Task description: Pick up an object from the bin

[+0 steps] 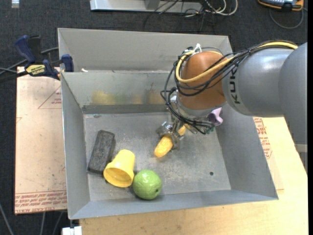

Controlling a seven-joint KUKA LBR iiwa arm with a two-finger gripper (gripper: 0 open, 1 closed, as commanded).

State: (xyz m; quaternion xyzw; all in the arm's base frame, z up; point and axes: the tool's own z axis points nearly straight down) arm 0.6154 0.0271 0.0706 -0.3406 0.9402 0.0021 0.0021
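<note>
- Grey metal bin (73,131): its sloping walls are enclosing a flat, scuffed floor, and the fingers are working near the middle of that floor.
- Dark grey block (101,151): a rectangular slab, lying flat well to the left of the fingers and slightly below them, against the foot of the left wall.
- Yellow cup (120,168): lying on its side to the lower left of the fingers, with its open mouth facing the bin's near edge. It is touching the lower end of the dark grey block.
- Green apple (147,184): a round fruit, sitting below the fingers and a little to their left. It is resting just beside the yellow cup, close to the near wall.
- Yellow oblong toy (163,147): shaped like a small corn cob and lying tilted. Its upper end is running up between the fingers and its lower end is pointing down-left toward the green apple.
- Gripper (172,132): the two fingers are pinching the upper part of the yellow oblong toy, one on each side, low over the bin floor.
- Pink object (215,115): a small pale shape, peeking out to the right of the fingers and slightly above them; its kind cannot be told.
- Arm (269,82): the grey limb is reaching in from the right, and its orange cover (203,77) and looped cables are sitting directly above the fingers.
</note>
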